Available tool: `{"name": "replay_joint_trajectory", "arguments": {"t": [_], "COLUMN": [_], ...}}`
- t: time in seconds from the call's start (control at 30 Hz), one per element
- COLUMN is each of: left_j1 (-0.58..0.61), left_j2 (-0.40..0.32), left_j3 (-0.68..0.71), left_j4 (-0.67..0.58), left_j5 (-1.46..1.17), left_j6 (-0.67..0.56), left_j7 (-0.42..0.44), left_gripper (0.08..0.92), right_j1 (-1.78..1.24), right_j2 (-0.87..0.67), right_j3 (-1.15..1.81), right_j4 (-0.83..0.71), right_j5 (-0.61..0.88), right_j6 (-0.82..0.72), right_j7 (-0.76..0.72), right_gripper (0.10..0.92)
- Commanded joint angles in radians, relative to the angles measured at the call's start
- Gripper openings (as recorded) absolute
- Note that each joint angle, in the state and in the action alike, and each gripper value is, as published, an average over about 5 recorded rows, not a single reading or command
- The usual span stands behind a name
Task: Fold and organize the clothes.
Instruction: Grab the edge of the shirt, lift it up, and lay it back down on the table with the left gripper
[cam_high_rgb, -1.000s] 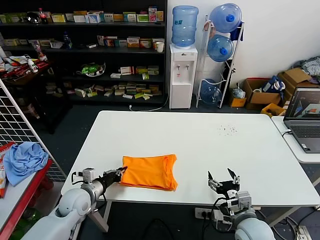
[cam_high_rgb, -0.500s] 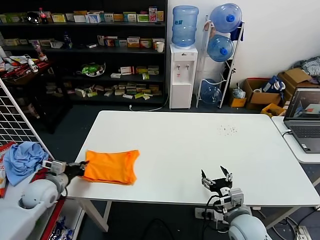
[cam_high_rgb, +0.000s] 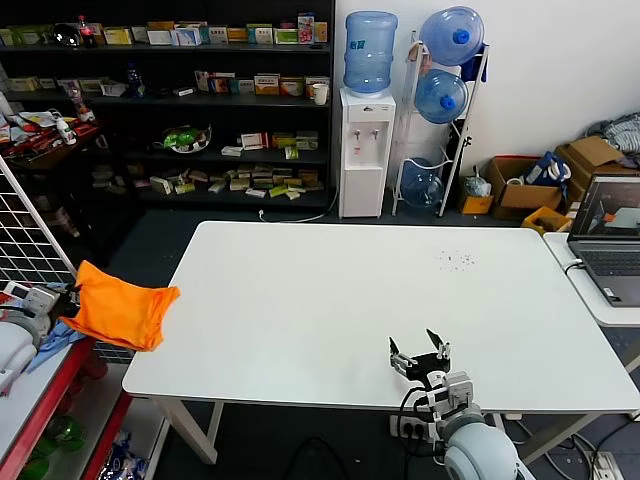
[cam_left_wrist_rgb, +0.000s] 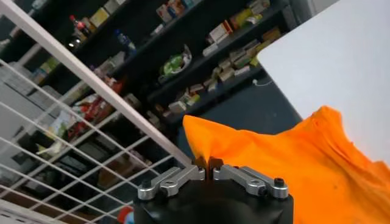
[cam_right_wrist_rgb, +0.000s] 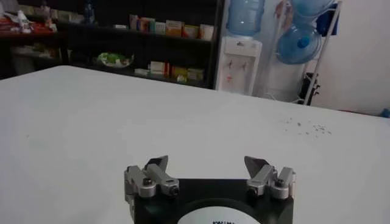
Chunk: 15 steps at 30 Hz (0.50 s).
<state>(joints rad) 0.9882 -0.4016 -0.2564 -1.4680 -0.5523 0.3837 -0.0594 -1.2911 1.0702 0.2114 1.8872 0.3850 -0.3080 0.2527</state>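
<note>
The folded bright orange T-shirt (cam_high_rgb: 122, 312) hangs in the air off the white table's (cam_high_rgb: 330, 300) left edge, beside the wire rack. My left gripper (cam_high_rgb: 68, 297) is shut on its edge and holds it clear of the table. In the left wrist view the jaws (cam_left_wrist_rgb: 209, 171) pinch the orange T-shirt (cam_left_wrist_rgb: 292, 164), which drapes away from them. My right gripper (cam_high_rgb: 420, 358) is open and empty just above the table's front edge; the right wrist view shows its fingers (cam_right_wrist_rgb: 207, 173) spread over bare table.
A white wire grid panel (cam_high_rgb: 30, 250) stands left of the table over a red shelf (cam_high_rgb: 50, 390) holding a light blue cloth bundle (cam_high_rgb: 45, 335). A laptop (cam_high_rgb: 608, 245) sits on a side table at the right. Shelves and a water dispenser (cam_high_rgb: 366, 150) stand behind.
My left gripper has dragged the orange T-shirt leftward across the table and off its left edge, lifting it. My right gripper has shifted slightly left along the front edge.
</note>
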Motion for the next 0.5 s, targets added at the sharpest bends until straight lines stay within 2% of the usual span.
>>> {"name": "replay_joint_trajectory", "arguments": {"t": [0.03, 0.3, 0.5], "left_j1": [-0.017, 0.0, 0.004], "left_j2": [0.038, -0.128, -0.198], "left_j3": [0.013, 0.053, 0.054], "left_j4": [-0.044, -0.199, -0.313], "left_j5": [0.023, -0.04, -0.164], "left_j6": [0.0, 0.043, 0.082], "left_j7": [-0.03, -0.107, -0.191], "left_gripper": [0.126, 0.126, 0.126], "right_j1": [0.008, -0.013, -0.029], "right_j2": [0.012, 0.016, 0.017], "right_j3": [-0.015, -0.006, 0.014], "right_j4": [-0.015, -0.018, -0.016], "right_j5": [-0.004, -0.021, -0.032], "right_j6": [0.004, 0.005, 0.007], "right_j7": [-0.001, 0.002, 0.002], "right_gripper": [0.823, 0.823, 0.823]}}
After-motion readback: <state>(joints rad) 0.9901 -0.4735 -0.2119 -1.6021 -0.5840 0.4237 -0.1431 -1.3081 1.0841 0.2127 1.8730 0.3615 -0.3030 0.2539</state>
